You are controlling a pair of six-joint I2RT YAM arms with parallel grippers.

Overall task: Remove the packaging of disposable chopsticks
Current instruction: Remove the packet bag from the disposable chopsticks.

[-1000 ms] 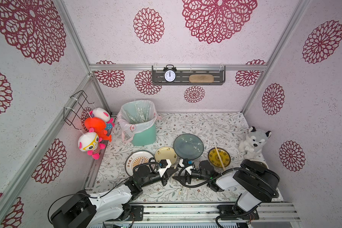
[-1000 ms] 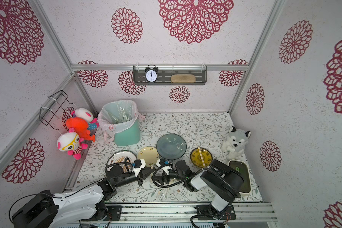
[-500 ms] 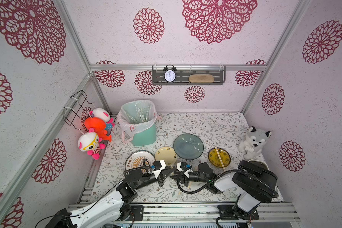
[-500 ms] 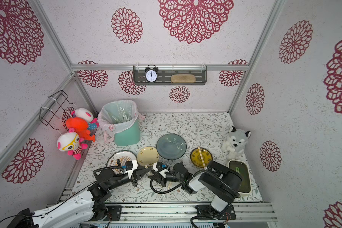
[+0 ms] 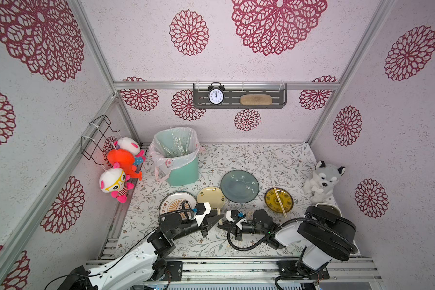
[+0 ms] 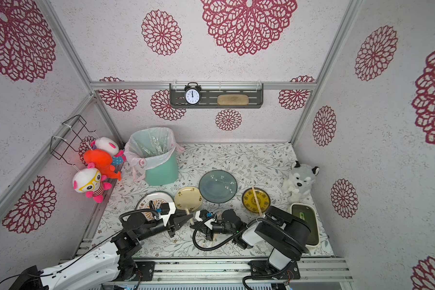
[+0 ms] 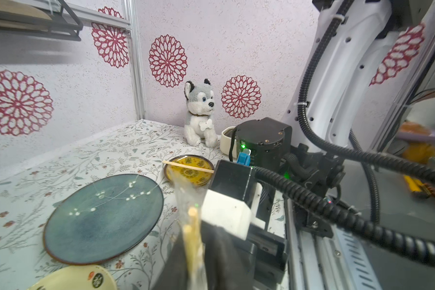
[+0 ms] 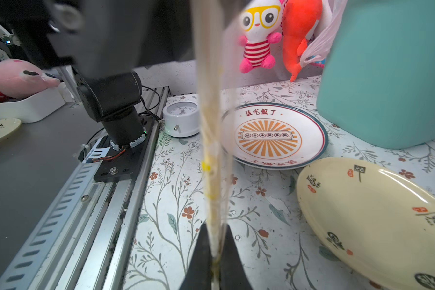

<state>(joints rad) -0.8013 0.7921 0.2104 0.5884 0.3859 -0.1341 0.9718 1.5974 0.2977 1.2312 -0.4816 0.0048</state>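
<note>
A floral-print tabletop [image 5: 261, 160] sits inside pale pink walls [image 5: 136, 50] stamped with red medallions. The sunburst plate [image 8: 274, 135] at left reads 該吃飯了. Just right of it, the disposable chopsticks [image 8: 210, 150], inside clear packaging [image 8: 227, 140], run from the left gripper [image 7: 195, 233], whose grip I cannot tell, to the right gripper [image 8: 215, 253], pinched closed on their end.

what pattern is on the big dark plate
The large round blue-grey plate has white dots joined by thin lines; clearest in left wrist view.

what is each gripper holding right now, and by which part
Right gripper pinches a wrapped chopstick pair at one end. Left gripper sits at the other end; whether it grips cannot be told.
</note>
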